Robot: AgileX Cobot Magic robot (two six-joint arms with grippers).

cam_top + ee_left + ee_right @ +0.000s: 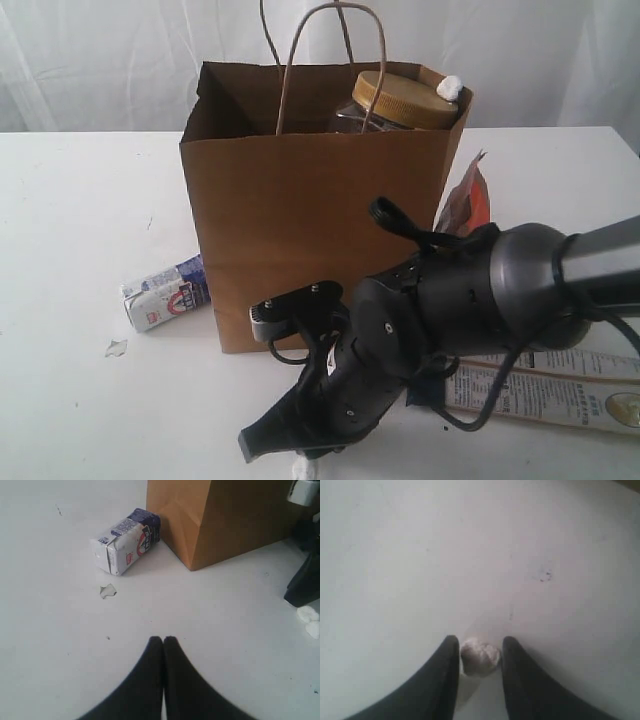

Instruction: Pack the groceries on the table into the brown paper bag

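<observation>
**right claw straddles a white lump, left claw closed over bare table**

exterior view: my right arm (480,290) fills the foreground. it hides the lower right of the brown paper bag (300,230) and part of the long white-blue packet (560,395), which runs off the right edge. the gold-lidded clear jar (400,100) shows only its top above the bag's rim. the brown-orange pouch (468,205) peeks out from behind the bag's right side. the small white-blue carton (165,297) lies on its side on the table (70,220), just beside the bag's left foot. the right claw (285,450) points down near the front edge, with a white lump (303,467) at its tip. i can't read its jaws from here.

left wrist view: the left claw (163,642) is fully closed, fingertips pressed together, holding nothing, over bare table. the carton and the bag's corner lie ahead of it, and a small pale scrap (107,591) lies on the table nearer the claw.

right wrist view: soft and blurry. the jaws stand partly apart with the white lump between the fingers (447,675). i can't tell whether the pads actually touch it.
</observation>
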